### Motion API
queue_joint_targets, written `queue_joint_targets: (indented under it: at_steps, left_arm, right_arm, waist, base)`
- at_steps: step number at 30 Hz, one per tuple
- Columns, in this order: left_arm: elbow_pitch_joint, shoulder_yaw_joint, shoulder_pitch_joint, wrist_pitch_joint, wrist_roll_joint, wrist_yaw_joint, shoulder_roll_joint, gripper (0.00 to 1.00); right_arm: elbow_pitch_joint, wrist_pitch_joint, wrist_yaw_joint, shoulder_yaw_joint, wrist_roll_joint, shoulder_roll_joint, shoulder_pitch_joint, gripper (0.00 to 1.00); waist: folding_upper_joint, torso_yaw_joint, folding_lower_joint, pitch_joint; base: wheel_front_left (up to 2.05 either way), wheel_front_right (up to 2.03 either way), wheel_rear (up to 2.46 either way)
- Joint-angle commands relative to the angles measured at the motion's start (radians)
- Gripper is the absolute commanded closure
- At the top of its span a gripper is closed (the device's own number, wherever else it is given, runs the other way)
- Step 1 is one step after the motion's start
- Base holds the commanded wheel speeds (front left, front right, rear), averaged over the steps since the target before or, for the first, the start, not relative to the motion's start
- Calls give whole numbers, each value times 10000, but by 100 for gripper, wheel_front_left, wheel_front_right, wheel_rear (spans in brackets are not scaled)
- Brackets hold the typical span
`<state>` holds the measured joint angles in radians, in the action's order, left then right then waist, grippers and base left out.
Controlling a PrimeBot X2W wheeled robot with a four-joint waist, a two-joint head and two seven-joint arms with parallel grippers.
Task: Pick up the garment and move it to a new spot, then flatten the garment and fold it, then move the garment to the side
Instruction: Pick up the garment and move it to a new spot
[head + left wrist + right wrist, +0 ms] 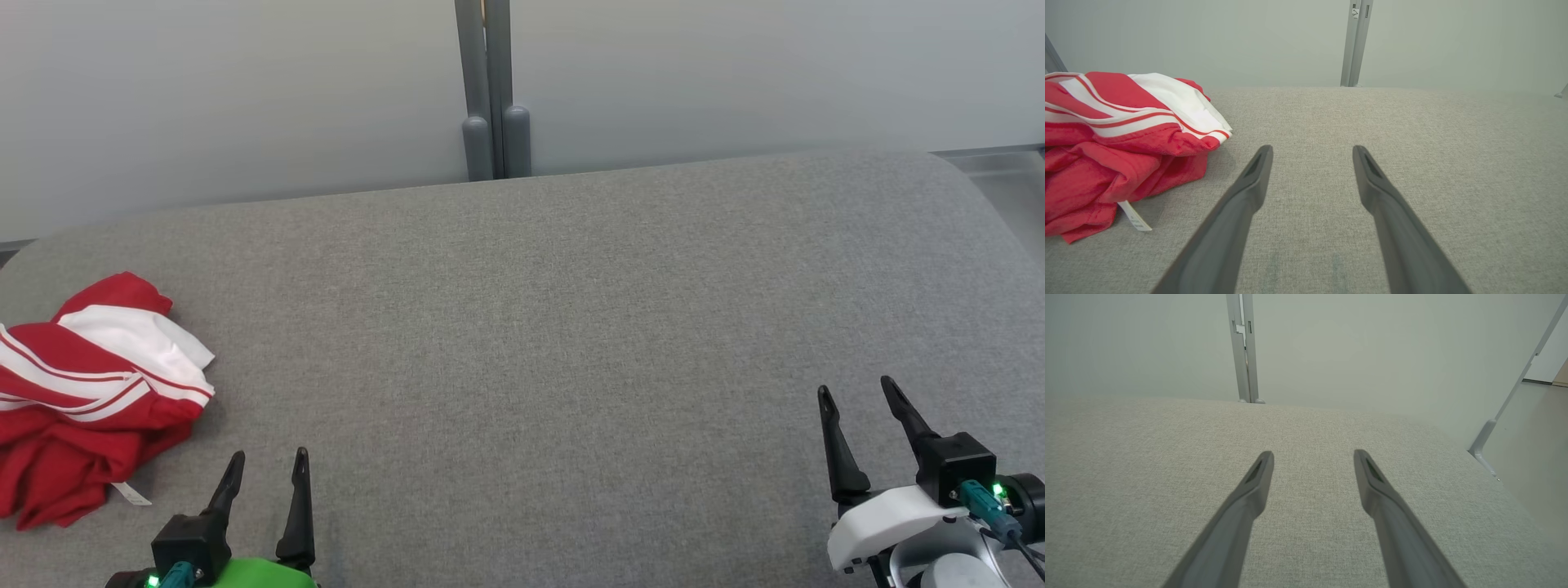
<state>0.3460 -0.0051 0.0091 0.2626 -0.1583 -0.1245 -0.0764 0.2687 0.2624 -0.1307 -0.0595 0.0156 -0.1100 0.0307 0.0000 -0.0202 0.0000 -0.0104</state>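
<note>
The garment (90, 392) is a crumpled red piece with white stripes and a small white tag, lying at the left edge of the grey fabric surface (539, 327). In the left wrist view the garment (1122, 139) sits to the left of my fingers, apart from them. My left gripper (269, 465) hovers open near the front edge, just right of the garment, with nothing between its fingers (1253, 179). Far to the right, my right gripper (857, 396) is open and empty over bare fabric (1310, 428).
A pale wall (245, 90) runs behind the surface, with a grey vertical post (490, 90) at its middle. The surface's rounded right edge (1502, 486) drops to the floor, where a slanted grey rail (1515, 396) stands.
</note>
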Motion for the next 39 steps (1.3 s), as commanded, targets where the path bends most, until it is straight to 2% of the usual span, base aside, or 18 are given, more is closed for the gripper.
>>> queue_joint_targets:
  at_steps: [1, 10, 15, 17, 20, 21, 27, 30, 34, 39]
  left_arm:
    - [22, 12, -120, 34, -53, -60, 5, 0]
    - [55, -23, -163, 34, -54, -62, 11, 0]
    - [61, -73, -227, 35, -25, -67, 21, 0]
    - [76, -70, -219, 34, -12, -68, 21, 0]
    - [95, -139, -249, 34, 4, -64, 27, 0]
    - [95, -139, -249, 34, 4, -64, 27, 0]
    - [110, 41, -15, 21, 14, -56, -57, 0]
    - [101, 290, 146, 23, -31, -47, -176, 0]
    - [-3, 647, 411, 23, -102, -19, -233, 0]
    - [-89, 686, 337, 23, -61, -32, -184, 0]
  right_arm:
    - [16, 36, -1, 6, 56, 0, -55, 0]
    - [39, 35, -1, -20, 42, 10, -44, 0]
    - [-33, 35, -1, 15, 2, -7, -131, 0]
    - [-47, 35, -1, 74, 1, 1, -167, 0]
    - [-53, 35, 3, 65, 33, -1, -257, 0]
    - [-53, 35, 3, 65, 33, -1, -257, 0]
    - [20, 35, 3, 202, 61, -3, -244, 0]
    - [87, 35, 4, 452, 35, 41, -99, 0]
    - [144, 35, 6, 774, 60, 95, 32, 0]
    - [144, 35, 6, 882, 96, -13, 25, 0]
  waist:
    - [0, -6, 0, 8]
    - [0, 24, 0, 52]
    - [0, 365, 0, 28]
    - [0, 638, 0, 11]
    - [0, 1525, 0, -62]
    - [0, 1525, 0, -62]
    - [0, 3245, 0, -213]
    - [0, 3898, 0, -289]
    - [0, 4410, 0, -352]
    - [0, 4641, 0, -314]
  base:
    - [0, 0, 0]
    - [0, 0, 0]
    - [0, 0, 0]
    - [0, 0, 0]
    - [0, 0, 0]
    - [0, 0, 0]
    - [0, 0, 0]
    - [0, 0, 0]
    - [0, 0, 0]
    - [0, 0, 0]
